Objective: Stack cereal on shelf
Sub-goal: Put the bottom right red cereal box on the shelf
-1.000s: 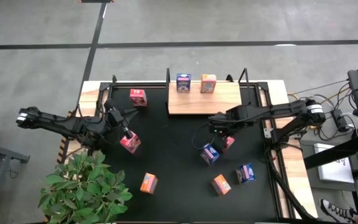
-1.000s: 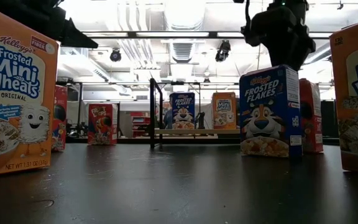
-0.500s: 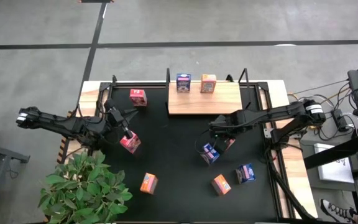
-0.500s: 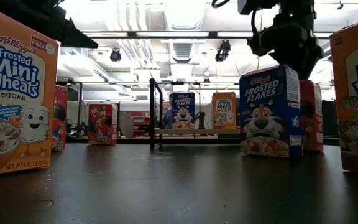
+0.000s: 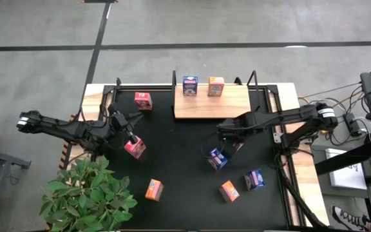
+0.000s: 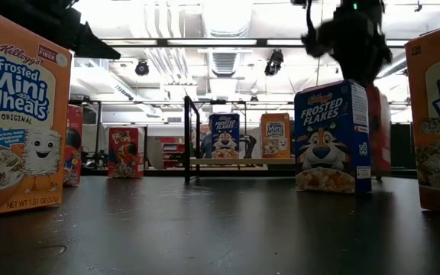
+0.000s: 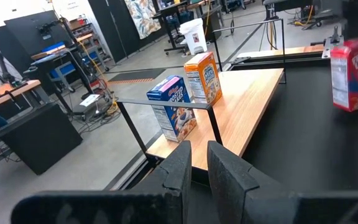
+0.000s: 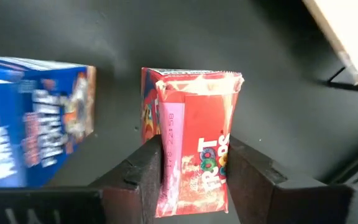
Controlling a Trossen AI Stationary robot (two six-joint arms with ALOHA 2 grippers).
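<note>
My right gripper [image 5: 230,138] is shut on a red-pink cereal box [image 8: 194,124], next to a blue box [image 5: 218,158] near the middle of the black mat. In the low view the red box [image 6: 381,130] shows behind the blue one [image 6: 331,137]. My left gripper [image 5: 133,136] is shut and empty, just above another red box [image 5: 134,148] at the mat's left; whether it touches that box I cannot tell. A blue box [image 5: 190,85] and an orange box [image 5: 216,86] stand on the wooden shelf [image 5: 211,104]. My right gripper pinches the red box between its two fingers, one on each broad face. The fingers [image 8: 143,171] come from above, slanting. The box is upright and a little clear of the mat.
On the mat stand a red box [image 5: 143,100] at the far left, an orange box [image 5: 154,189] at the near left, and an orange box [image 5: 229,191] and a blue box [image 5: 254,179] at the near right. A potted plant [image 5: 89,193] stands at the near left corner.
My right gripper has gone up a little with the red box. In the low view the box's bottom edge has risen off the mat behind the blue box. The blue box has stayed where it was.
</note>
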